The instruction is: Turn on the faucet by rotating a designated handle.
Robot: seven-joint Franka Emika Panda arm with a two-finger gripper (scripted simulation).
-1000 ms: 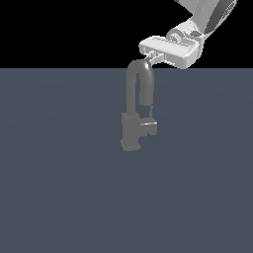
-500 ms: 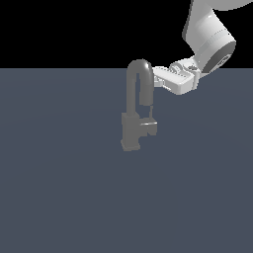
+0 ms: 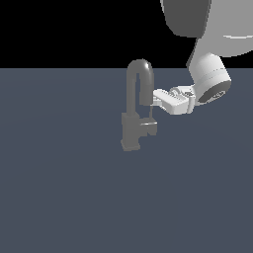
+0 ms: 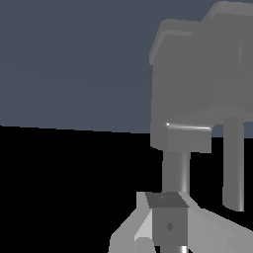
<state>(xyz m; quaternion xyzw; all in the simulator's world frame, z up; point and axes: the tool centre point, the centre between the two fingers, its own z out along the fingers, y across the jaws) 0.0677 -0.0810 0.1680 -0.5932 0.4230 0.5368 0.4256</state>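
Note:
The grey faucet point(image 3: 133, 111) stands mid-scene in the exterior view, with its gooseneck spout point(image 3: 140, 69) arched over a blocky base. The handle point(image 3: 150, 127) juts from the base toward the exterior view's right, with a thin stem rising from it. My gripper point(image 3: 152, 105) comes in from the right, beside the spout's end and just above the stem. In the wrist view the handle block point(image 4: 185, 136) with its bright edge and its stem point(image 4: 177, 170) sit right in front of my fingertips point(image 4: 168, 225). The fingers look closed together and hold nothing.
A flat dark blue-grey floor point(image 3: 59, 197) lies all around the faucet. The white arm point(image 3: 210, 79) hangs in from the upper right of the exterior view, and its big link point(image 3: 188, 17) fills the top right corner.
The gripper has come down and a little toward the exterior view's right, from above and beside the spout's top to beside the spout's end, close above the handle. The faucet has not moved.

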